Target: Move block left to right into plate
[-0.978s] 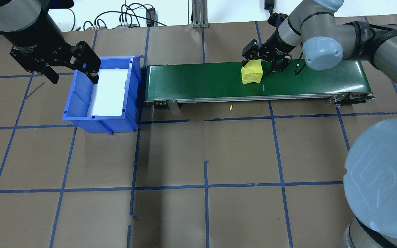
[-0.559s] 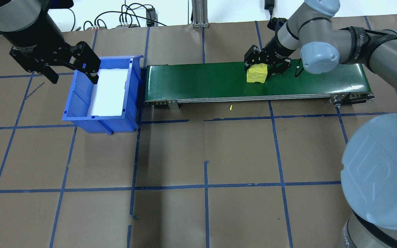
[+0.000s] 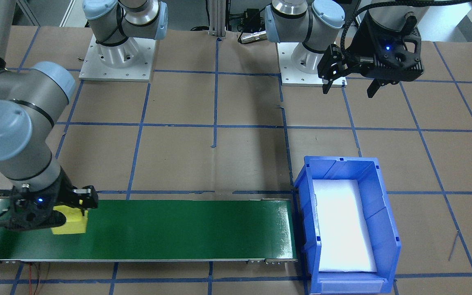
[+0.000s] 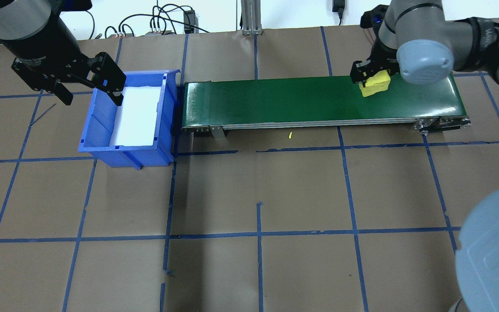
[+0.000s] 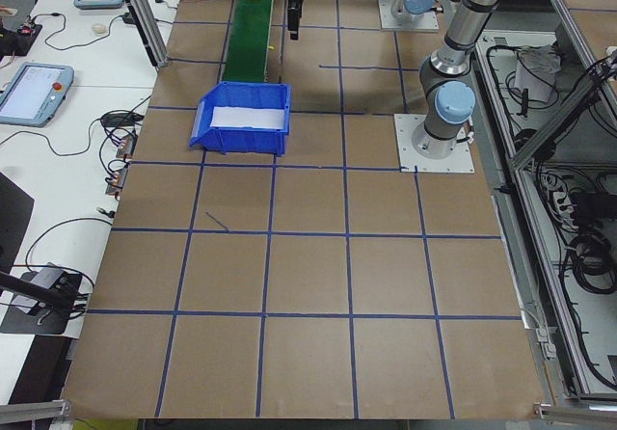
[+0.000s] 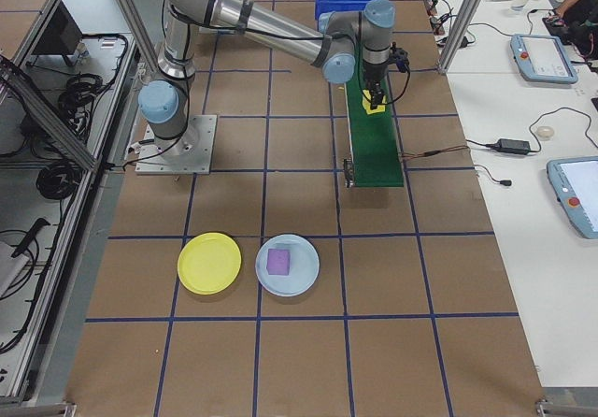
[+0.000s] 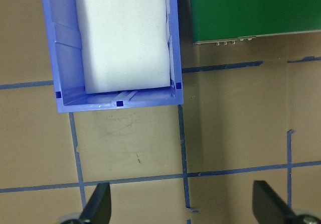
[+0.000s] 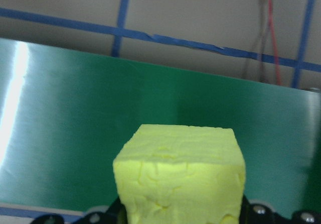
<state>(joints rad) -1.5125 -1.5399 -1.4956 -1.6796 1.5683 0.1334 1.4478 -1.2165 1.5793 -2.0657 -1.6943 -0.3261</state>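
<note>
Block: yellow foam block (image 4: 375,84) held over the right end of the green conveyor belt (image 4: 275,99) — lifted or resting, could not be told.
Right gripper: right gripper (image 4: 373,78) closed on the block, jaws pinching its two sides; in the wrist view, block (image 8: 180,176) filling the lower frame with belt (image 8: 75,123) behind it. Gripped low on the sides, probably so soft foam would not slip in carrying.
Left gripper: left gripper (image 4: 89,84) hung with jaws spread wide and empty above the table beside the blue bin (image 4: 98,130) — parked out of the way, it seemed, its part done or not needed.
Bin: set touching the belt's left end; lined with white foam (image 4: 137,115), nothing else inside.
Plates: yellow plate (image 6: 209,263) and pale blue plate (image 6: 288,265) side by side on the table, well apart from the belt; purple block (image 6: 278,261) already on the blue one. Yellow plate likely meant for the yellow block.
Surface: brown-papered table (image 4: 258,195) gridded with blue tape; small yellow crumb (image 4: 290,135) just beside the belt's near edge.
Room: benches with tablets and cables along the far side.
</note>
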